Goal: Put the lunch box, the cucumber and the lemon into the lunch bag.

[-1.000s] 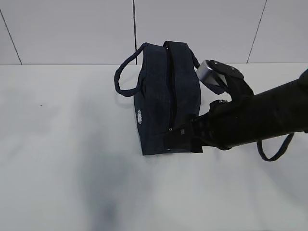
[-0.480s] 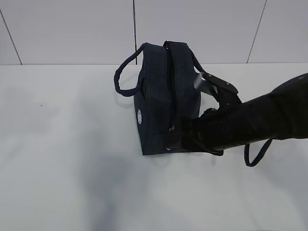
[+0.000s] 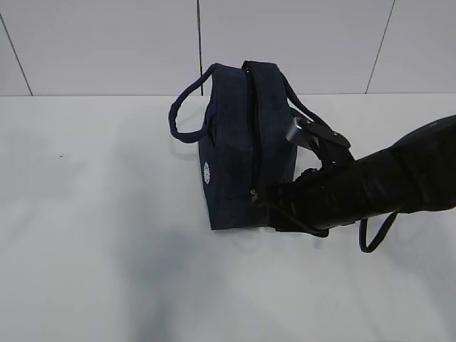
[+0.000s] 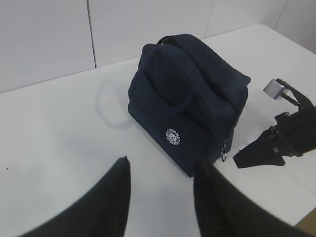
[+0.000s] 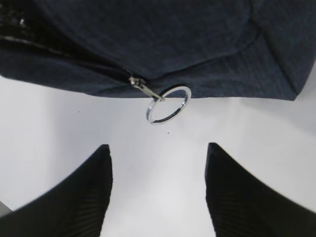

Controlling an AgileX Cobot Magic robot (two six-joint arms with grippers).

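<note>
White table [image 3: 85, 271], one lunch bag [image 3: 235, 142], two loop handles, one ring pull [image 5: 168, 104].

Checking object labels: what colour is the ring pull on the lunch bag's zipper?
Shiny silver metal; the ring pull shows best in the right wrist view, against the navy lunch bag.

Lunch bag [image 3: 239, 153] on table [image 3: 92, 214]

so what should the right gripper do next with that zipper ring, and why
Probably ease the right gripper forward and close on the ring pull. Its jaws are open with the ring ahead of them, untouched, and the lunch bag looks zipped shut.
</note>
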